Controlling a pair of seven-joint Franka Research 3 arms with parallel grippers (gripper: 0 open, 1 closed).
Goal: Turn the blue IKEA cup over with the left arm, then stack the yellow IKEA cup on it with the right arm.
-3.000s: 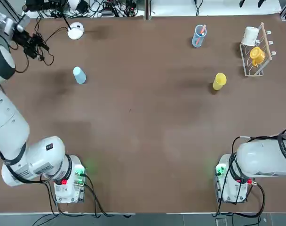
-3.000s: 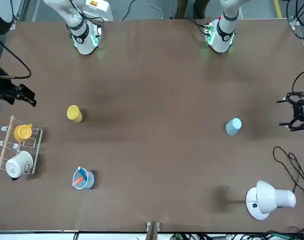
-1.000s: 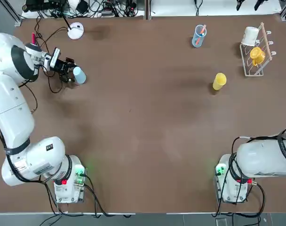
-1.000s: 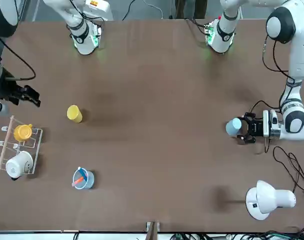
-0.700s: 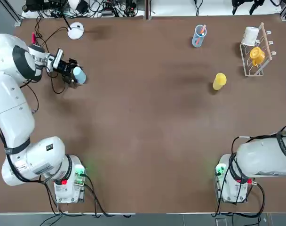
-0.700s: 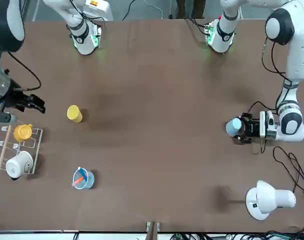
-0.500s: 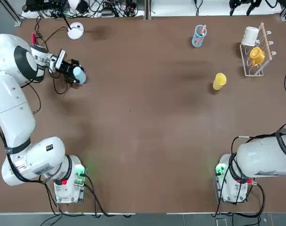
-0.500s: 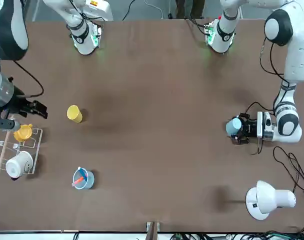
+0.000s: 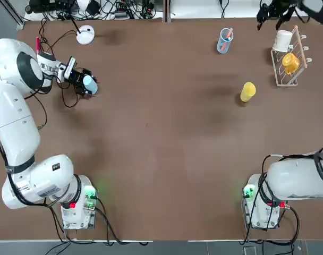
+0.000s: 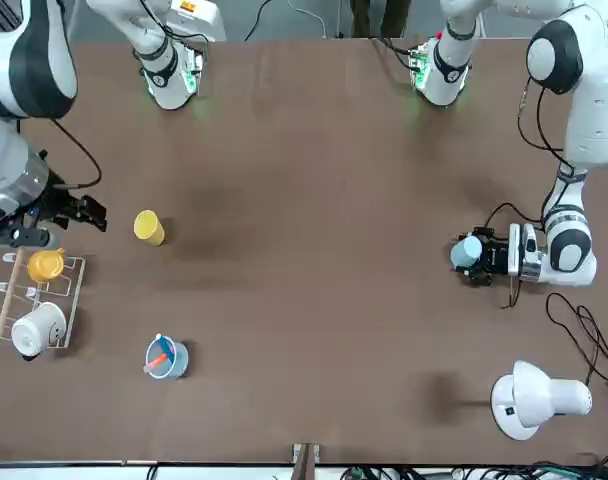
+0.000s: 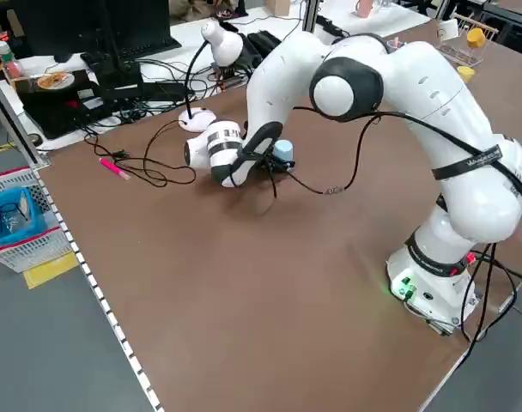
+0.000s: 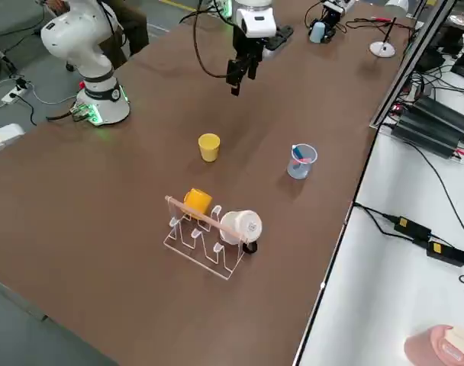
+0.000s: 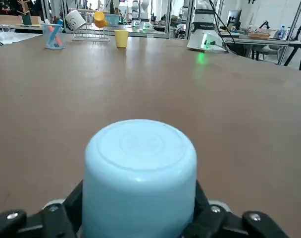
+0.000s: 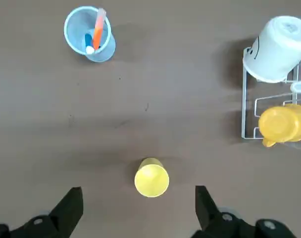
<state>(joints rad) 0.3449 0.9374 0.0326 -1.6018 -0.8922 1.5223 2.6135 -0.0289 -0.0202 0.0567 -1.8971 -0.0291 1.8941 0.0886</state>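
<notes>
With my left end effector (image 13: 139, 196), I am now closing in on the blue IKEA cup (image 13: 140, 163): a second ago the fingers were standing wider, and now they are lying against opposite sides of its wall. The cup is standing base-up on the counter (image 9: 167, 159), at nearly the same spot as before, so I am judging that the grasp step is just being made and the turning is yet to come. The next move is probably calling for a firm squeeze, a lift and a half turn; a loose pinch could let the smooth, tapered wall slip.

Meanwhile my right end effector (image 14: 139, 203) has been coming down over the counter's far right side, beside the wire rack (image 10: 81, 290). It is holding nothing, its fingers spread wide. The yellow IKEA cup (image 14: 151, 180) is standing untouched, well apart from the blue one, and is waiting for its part in the stacking.
</notes>
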